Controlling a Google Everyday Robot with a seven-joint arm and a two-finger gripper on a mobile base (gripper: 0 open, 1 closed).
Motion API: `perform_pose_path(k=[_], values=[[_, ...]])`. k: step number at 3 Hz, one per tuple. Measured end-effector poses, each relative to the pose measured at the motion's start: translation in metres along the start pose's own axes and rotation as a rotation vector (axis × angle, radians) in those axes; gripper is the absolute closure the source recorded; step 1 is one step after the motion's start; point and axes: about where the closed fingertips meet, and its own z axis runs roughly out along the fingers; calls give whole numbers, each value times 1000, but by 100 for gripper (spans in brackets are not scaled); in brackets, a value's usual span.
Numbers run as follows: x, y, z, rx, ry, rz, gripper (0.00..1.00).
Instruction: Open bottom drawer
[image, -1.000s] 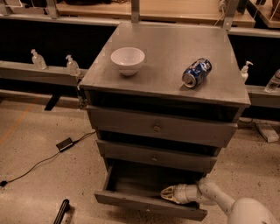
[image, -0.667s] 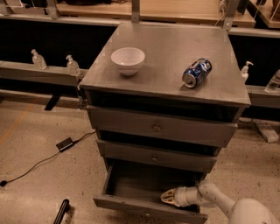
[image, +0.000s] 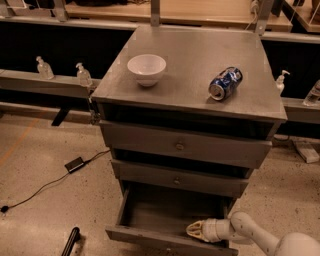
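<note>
Camera view: bottom drawer (image: 150, 235) seen pulled well out
Gripper (image: 196, 230) is set at its near-right front edge, presumably for pulling; the gripper is shut.

1. The gripper (image: 196, 230) lies inside the drawer (image: 145, 236), at its front right. The drawer's face and knob are visible from this angle.
2. The arm (image: 260, 239) is cut off at the bottom right corner.
3. The can's (image: 225, 83) lettering is too small to read.
4. A dark rod (image: 70, 241) on the floor is cut by the bottom edge.
5. A bottle (image: 314, 94) is cut by the right edge.
</note>
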Motion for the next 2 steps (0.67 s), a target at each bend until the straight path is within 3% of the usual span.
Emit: perform_pose_path(k=[2], values=[[0, 5, -10, 21, -20, 12, 100]])
